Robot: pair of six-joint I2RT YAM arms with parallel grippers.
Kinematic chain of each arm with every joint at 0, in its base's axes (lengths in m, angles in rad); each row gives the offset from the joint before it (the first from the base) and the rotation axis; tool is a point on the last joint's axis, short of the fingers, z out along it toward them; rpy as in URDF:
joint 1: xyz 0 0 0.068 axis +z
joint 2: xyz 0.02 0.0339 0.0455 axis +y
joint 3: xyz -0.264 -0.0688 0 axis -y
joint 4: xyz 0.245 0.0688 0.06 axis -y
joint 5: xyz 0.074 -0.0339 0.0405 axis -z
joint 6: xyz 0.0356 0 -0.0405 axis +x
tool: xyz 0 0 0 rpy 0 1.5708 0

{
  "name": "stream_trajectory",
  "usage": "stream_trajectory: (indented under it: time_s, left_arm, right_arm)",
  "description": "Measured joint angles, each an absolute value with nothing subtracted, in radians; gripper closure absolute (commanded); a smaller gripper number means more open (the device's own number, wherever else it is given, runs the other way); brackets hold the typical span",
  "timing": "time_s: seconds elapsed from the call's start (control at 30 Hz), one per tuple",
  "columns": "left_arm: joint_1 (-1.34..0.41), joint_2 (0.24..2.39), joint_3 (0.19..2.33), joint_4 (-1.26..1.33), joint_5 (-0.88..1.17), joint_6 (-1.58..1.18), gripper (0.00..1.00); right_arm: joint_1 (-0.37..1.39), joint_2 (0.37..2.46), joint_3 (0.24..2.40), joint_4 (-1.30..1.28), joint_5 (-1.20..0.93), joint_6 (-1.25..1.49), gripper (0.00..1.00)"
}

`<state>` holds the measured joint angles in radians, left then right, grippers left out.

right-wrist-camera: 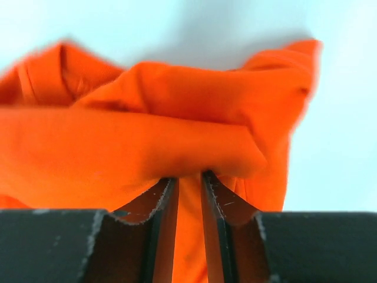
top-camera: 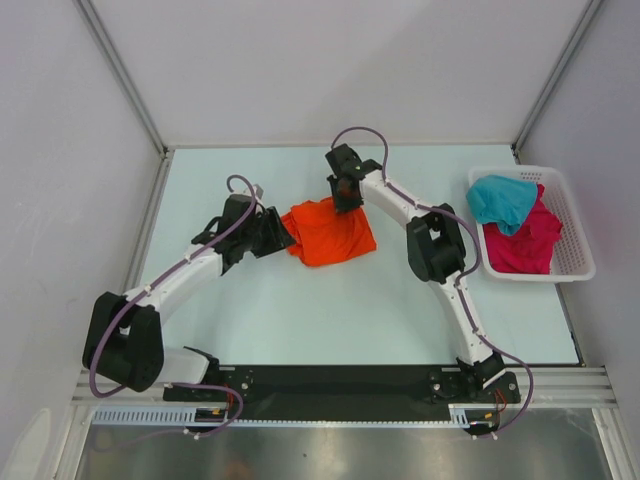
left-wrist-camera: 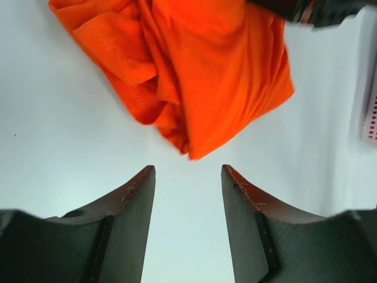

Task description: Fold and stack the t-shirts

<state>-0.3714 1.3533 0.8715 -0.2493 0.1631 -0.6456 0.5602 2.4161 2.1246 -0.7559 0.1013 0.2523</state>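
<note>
While the right gripper (top-camera: 348, 203) pinches the orange t-shirt (top-camera: 330, 235) at its upper edge, the left gripper (top-camera: 280, 237) sits spread, empty, just left of it

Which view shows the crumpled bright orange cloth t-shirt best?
Top external: nearly the whole bright orange cloth t-shirt shows, on the table. Left wrist crops its top; right wrist shows only a blurred fold pinched by the right gripper.

The right gripper (right-wrist-camera: 188, 183) drawn in to a narrow slot, a fold of the orange t-shirt (right-wrist-camera: 147, 135) pinched between its dark fingers (right-wrist-camera: 154, 236), cloth bunched in thick creases just ahead of the fingertips, pale desk (right-wrist-camera: 344, 130) beyond and to the gripper's right.
</note>
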Motion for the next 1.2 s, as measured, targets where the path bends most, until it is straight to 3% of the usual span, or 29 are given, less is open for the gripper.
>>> stream_trajectory:
  time_s: [0.2, 1.2]
  left_arm:
    - [-0.385, 1.345, 0.808, -0.251, 0.156, -0.646, 0.46]
    - [-0.417, 1.325, 0.765, -0.251, 0.123, -0.645, 0.46]
  right_arm:
    - [0.545, 2.468, 2.27, -0.786, 0.102, 0.241, 0.74]
    - [0.67, 2.383, 2.288, -0.807, 0.082, 0.287, 0.73]
